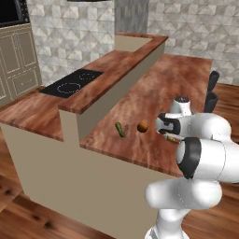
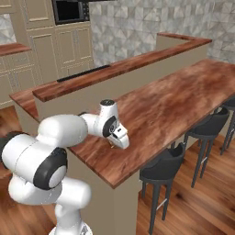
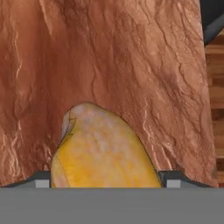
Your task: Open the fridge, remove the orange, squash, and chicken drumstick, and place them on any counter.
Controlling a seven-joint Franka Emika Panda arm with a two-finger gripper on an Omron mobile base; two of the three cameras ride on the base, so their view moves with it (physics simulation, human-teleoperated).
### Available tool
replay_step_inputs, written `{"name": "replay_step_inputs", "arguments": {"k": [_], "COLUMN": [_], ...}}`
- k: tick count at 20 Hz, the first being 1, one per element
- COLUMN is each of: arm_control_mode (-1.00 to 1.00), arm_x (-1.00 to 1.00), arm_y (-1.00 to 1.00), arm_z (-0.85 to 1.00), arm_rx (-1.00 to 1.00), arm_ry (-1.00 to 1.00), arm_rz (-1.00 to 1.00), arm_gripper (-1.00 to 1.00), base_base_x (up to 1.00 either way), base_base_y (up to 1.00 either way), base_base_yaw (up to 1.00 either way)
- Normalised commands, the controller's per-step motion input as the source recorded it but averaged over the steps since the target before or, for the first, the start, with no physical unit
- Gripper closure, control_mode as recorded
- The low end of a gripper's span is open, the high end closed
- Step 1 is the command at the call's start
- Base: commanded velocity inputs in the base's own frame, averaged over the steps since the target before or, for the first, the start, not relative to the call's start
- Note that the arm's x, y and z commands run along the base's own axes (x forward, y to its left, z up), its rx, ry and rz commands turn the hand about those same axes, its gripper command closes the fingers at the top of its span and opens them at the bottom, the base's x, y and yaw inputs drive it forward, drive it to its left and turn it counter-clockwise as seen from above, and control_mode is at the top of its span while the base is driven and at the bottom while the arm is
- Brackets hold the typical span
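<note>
The golden-brown chicken drumstick [image 3: 105,148] sits between my gripper's [image 3: 105,179] two fingertips and spans the whole gap, low over the reddish-brown counter [image 1: 154,93]. From the left base view, the gripper [image 1: 171,137] points down at the counter's near right part with the drumstick [image 1: 173,139] under it. The orange [image 1: 143,126] rests on the wood just left of the hand. The slim dark green squash [image 1: 120,129] lies a little further left. The fridge is out of view.
A raised ledge runs along the left, with a black cooktop [image 1: 72,84] on the lower counter beyond it. Dark bar stools [image 2: 165,165] [image 2: 206,128] stand along the counter's right edge. Beige wall cabinets [image 2: 55,50] and a built-in oven [image 2: 69,11] are behind.
</note>
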Motion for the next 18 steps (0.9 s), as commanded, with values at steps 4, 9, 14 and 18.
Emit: {"name": "replay_step_inputs", "arguments": {"k": [4, 9, 14, 18], "arm_control_mode": [-1.0, -1.0, -1.0, -1.0], "arm_x": [1.0, 1.0, 0.61, 0.03], "arm_y": [-0.03, 0.0, -0.1, -0.14], "arm_z": [-0.71, -0.65, -0.39, -0.03], "arm_rx": [0.02, 0.0, 0.02, 0.05], "arm_ry": [0.08, 0.07, 0.01, -0.01], "arm_rz": [0.0, 0.0, 0.0, 0.0], "arm_gripper": [1.0, 1.0, -1.0, -1.0], "base_base_x": [0.0, 0.0, 0.0, 0.0], "base_base_y": [0.0, 0.0, 0.0, 0.0], "base_base_yaw": [0.0, 0.0, 0.0, 0.0]}}
